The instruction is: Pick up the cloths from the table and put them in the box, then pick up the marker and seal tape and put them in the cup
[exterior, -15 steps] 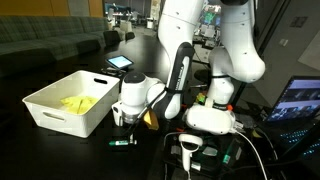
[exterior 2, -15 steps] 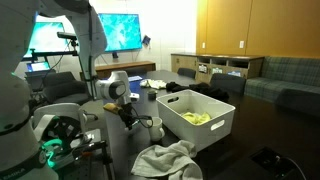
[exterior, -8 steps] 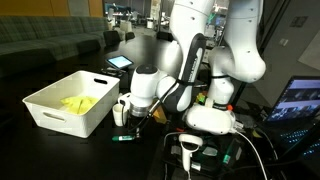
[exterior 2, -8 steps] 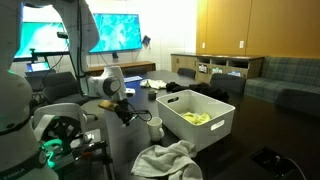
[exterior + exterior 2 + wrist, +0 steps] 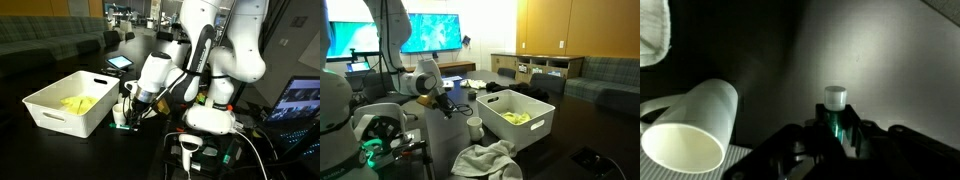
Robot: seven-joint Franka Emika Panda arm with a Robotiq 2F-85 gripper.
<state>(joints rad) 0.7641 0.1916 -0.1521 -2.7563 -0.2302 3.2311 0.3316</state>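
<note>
You have a green marker (image 5: 835,112) with a white cap, held in the black jaws of your gripper (image 5: 836,135). The cup (image 5: 690,125) is plain white inside and out. The box (image 5: 45,112) is white too, and the yellow cloth (image 5: 78,102) lies in it. The grey-white cloth (image 5: 485,158) shows no pattern. The tabletop (image 5: 900,70) is black, greyer in the wrist view. The arm (image 5: 195,40) is white with black joints.
</note>
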